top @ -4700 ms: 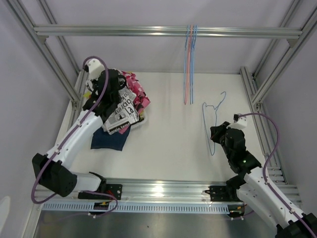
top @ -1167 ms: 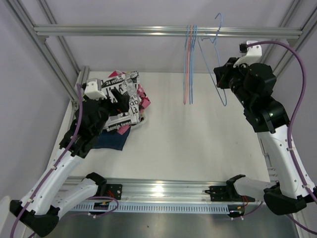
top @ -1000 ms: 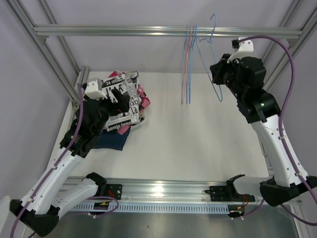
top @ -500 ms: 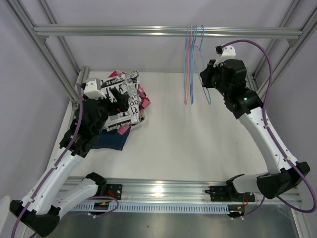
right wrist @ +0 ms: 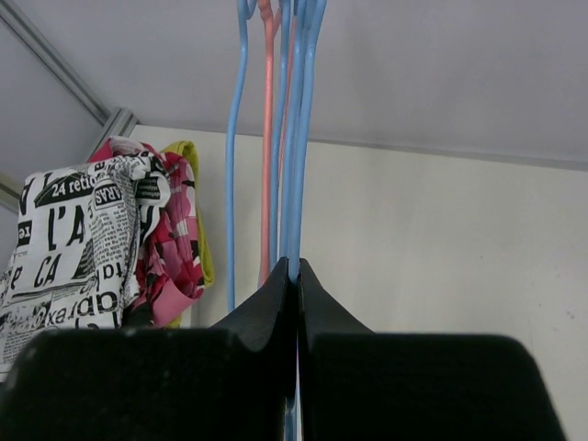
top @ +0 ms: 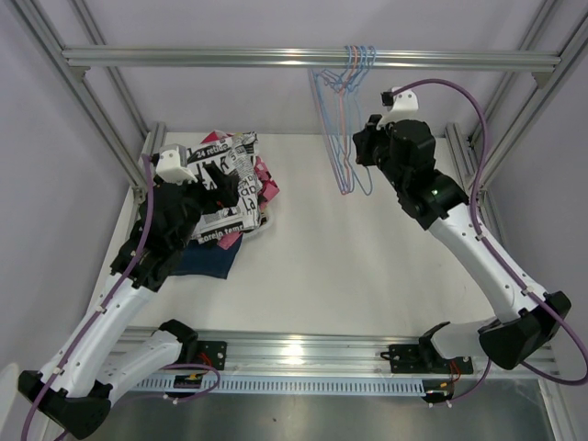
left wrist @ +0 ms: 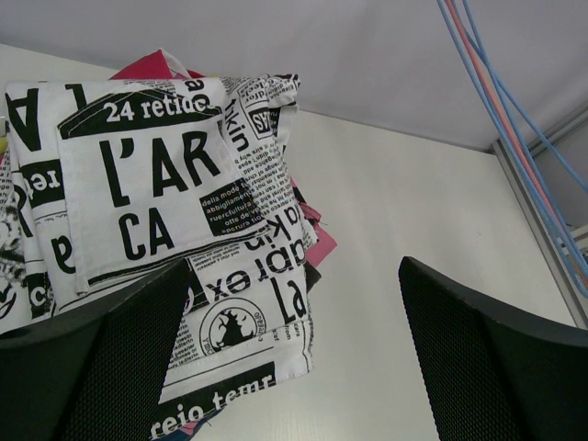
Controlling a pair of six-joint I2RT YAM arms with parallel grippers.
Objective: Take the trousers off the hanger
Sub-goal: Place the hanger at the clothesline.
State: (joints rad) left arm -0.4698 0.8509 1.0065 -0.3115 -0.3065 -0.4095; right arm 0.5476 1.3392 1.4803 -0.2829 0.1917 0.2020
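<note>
Trousers (top: pixel 230 188) sit in a loose pile at the back left of the table (top: pixel 367 266), well apart from the hangers, none on a hanger now. The white newspaper-print pair (left wrist: pixel 156 211) lies on top, roughly flat. The pink-red pair (top: pixel 264 179) pokes out on the far side, the navy pair (top: pixel 202 259) sticks out at the near side, and a yellow edge (right wrist: pixel 196 211) shows behind. No camouflage pair is visible. The top pair's long axis runs from the table's back toward the near edge, slightly slanted; can't tell which end is the waist. The cloth looks light, soft and floppy, not slippery or fragile. Best pinched at a free hem or corner, since a mid-pile grab would likely drag the neighbours along. Left gripper (left wrist: pixel 289 344) hovers above the print pair, jaws spread wide, holding nothing. Right gripper (right wrist: pixel 296 276) is raised by the rail (top: pixel 230 57), clamped on the wire of a bare blue hanger (right wrist: pixel 305 138). That hanger hangs hook-up, its long axis near vertical, tight against a pink hanger (right wrist: pixel 269 138) and other blue ones. Removal looks done.
</note>
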